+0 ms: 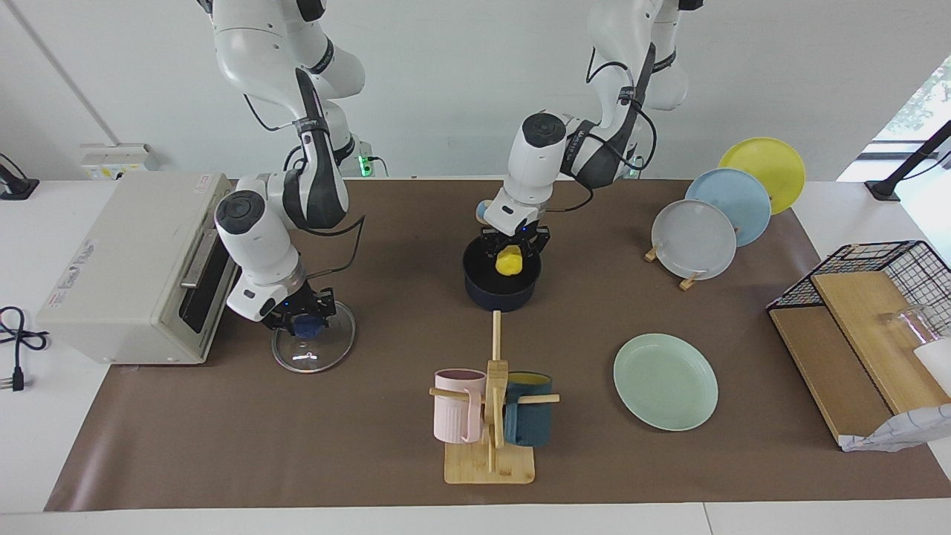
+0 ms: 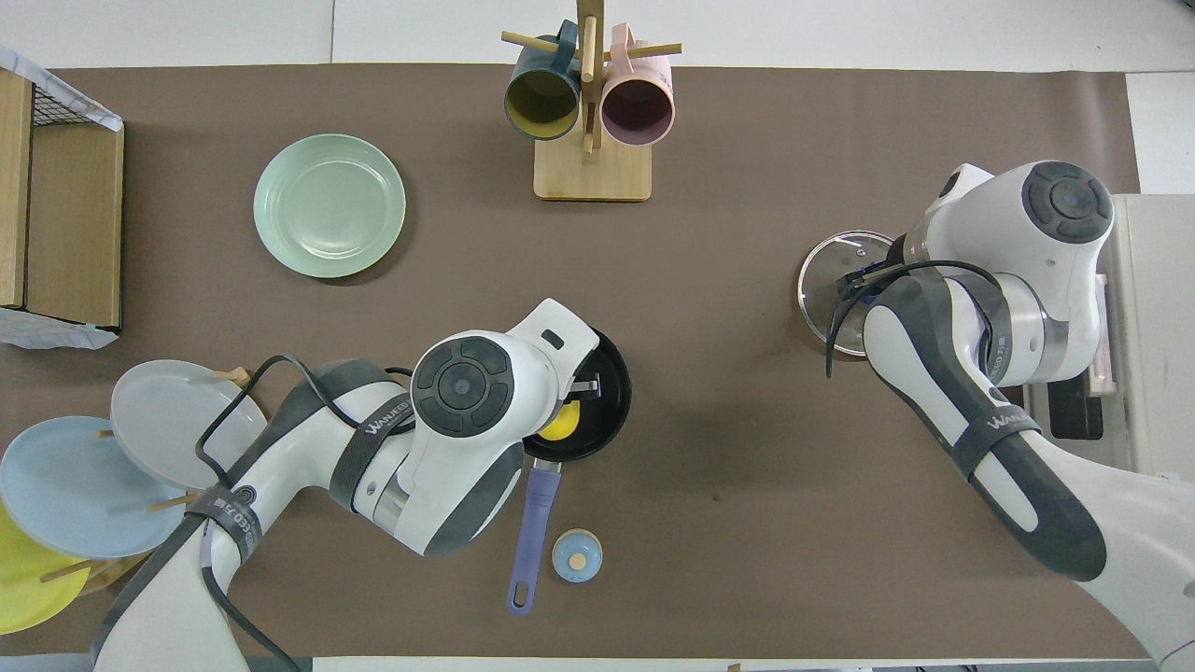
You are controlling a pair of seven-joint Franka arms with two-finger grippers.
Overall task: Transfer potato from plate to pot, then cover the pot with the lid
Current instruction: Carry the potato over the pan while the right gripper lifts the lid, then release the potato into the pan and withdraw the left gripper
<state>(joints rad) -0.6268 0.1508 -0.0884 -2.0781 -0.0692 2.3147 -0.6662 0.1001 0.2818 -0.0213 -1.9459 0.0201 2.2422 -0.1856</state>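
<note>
The yellow potato (image 1: 510,261) (image 2: 560,422) hangs just inside the dark blue pot (image 1: 499,293) (image 2: 609,387), level with its rim. My left gripper (image 1: 513,251) is shut on it from above. The pot's long handle (image 2: 532,527) points toward the robots. Toward the right arm's end of the table, the glass lid (image 1: 324,355) (image 2: 825,280) lies flat in front of the toaster oven. My right gripper (image 1: 304,325) is shut on its blue knob. The mint-green plate (image 1: 665,380) (image 2: 329,205) lies bare, farther from the robots than the pot.
A toaster oven (image 1: 126,260) stands beside the lid. A wooden mug rack (image 1: 490,416) with two mugs stands farther from the robots than the pot. A small bell (image 2: 577,556) sits by the pot's handle. Upright plates (image 1: 695,238) and a wire basket (image 1: 884,264) are at the left arm's end.
</note>
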